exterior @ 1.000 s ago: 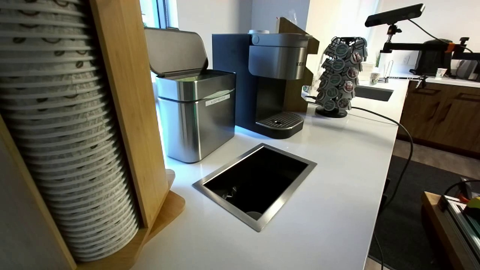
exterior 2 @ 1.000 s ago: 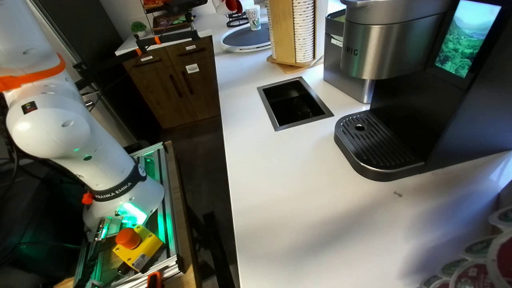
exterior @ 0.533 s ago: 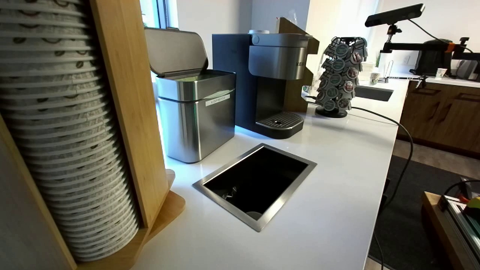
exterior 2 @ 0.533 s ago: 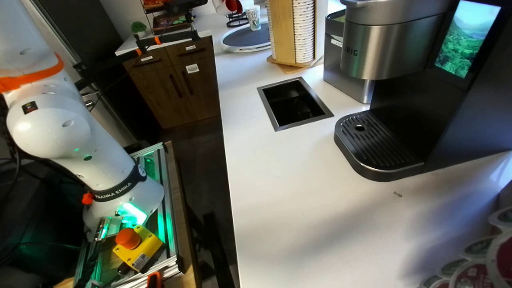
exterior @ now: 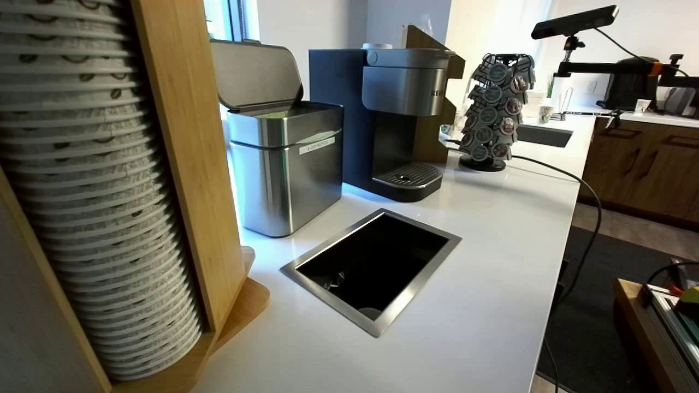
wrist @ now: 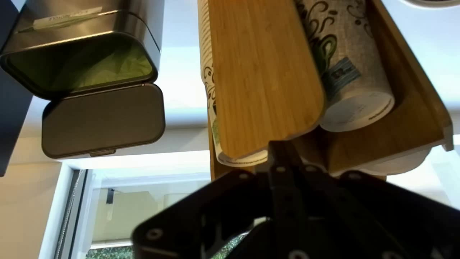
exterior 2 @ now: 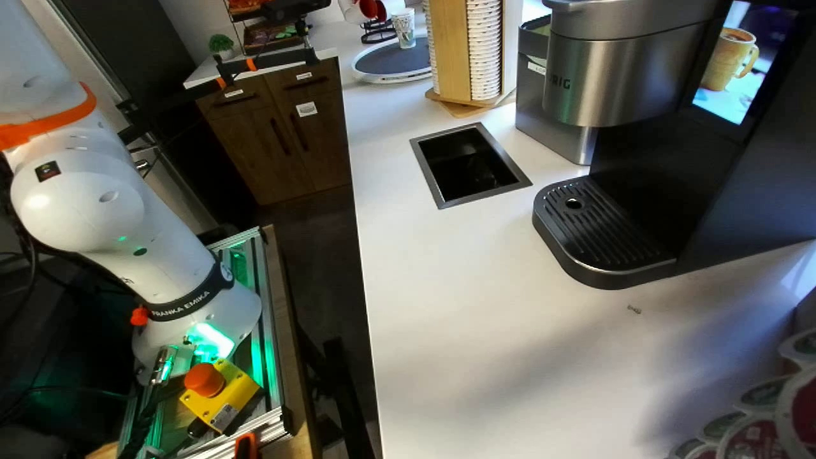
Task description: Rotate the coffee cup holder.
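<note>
- In an exterior view, 9 o'clock: robot arm [exterior 2: 108, 204], white with an orange band, upper end running past the frame.
- Between 7 and 8 o'clock: yellow box [exterior 2: 233, 395] with orange button [exterior 2: 204, 380], just beside the arm's base.
- 12 o'clock: coffee cup holder [exterior 2: 452, 51], upright on the white counter [exterior 2: 459, 306]; light-wood panels, stacks of ribbed paper cups [exterior 2: 486, 51]. Top cropped in both exterior views.
- Between 1 and 2 o'clock, close to centre: recessed opening [exterior 2: 425, 173], steel-rimmed, near the holder's base.
- 2 o'clock: steel bin [exterior 2: 542, 121], just beside the holder. Farther out on the same bearing: coffee machine [exterior 2: 631, 76], partly hiding the bin, lit screen [exterior 2: 733, 70] showing a mug.
- 4 o'clock: coffee pods [exterior 2: 752, 408], cropped.
- In the wrist view, 10 o'clock: the bin, its lid [wrist: 104, 122] raised.
- 5 o'clock: end effector [wrist: 282, 147], fingers together, narrow; tips point toward 12 o'clock and overlap the rounded end of a holder panel. Contact with it: cannot tell.
- 1 o'clock: the holder, cups visible on both sides of that panel.
</note>
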Available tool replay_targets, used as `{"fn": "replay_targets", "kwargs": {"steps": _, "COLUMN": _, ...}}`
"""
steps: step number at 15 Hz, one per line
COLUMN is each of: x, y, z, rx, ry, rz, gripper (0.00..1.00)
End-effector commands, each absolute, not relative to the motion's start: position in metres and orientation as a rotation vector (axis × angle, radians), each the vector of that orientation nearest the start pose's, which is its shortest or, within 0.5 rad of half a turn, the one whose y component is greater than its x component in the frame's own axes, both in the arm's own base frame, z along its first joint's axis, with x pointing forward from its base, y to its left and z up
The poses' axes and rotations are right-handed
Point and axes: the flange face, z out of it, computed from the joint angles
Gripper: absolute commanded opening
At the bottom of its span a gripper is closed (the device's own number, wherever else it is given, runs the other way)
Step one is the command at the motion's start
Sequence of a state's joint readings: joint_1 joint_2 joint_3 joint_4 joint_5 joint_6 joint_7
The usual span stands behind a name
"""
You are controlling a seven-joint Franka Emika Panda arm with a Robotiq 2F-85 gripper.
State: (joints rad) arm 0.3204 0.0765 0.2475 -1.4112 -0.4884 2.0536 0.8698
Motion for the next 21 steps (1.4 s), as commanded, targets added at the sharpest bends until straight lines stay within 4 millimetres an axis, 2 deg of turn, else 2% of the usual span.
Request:
{"fn": "replay_targets", "kwargs": {"steps": 1, "x": 0.531, "y": 0.307, "z": 0.713, "rx": -2.882, "ry": 0.304, "rz": -1.050, "gripper": 0.00}}
{"fn": "replay_targets", "kwargs": {"steps": 4, "x": 0.532, "y": 0.314, "z": 0.706, "rx": -2.853, "ry": 0.301, "rz": -1.012, "gripper": 0.00}}
{"fn": "replay_targets", "kwargs": {"steps": 10, "x": 0.537, "y": 0.324, "z": 0.706, "rx": -2.752, "ry": 0.269, "rz": -1.027, "gripper": 0.00}}
{"fn": "replay_targets", "kwargs": {"steps": 21, "x": 0.554, "y": 0.313, "z": 0.690, "rx": -2.776, "ry": 0.320, "rz": -1.047, "gripper": 0.00}}
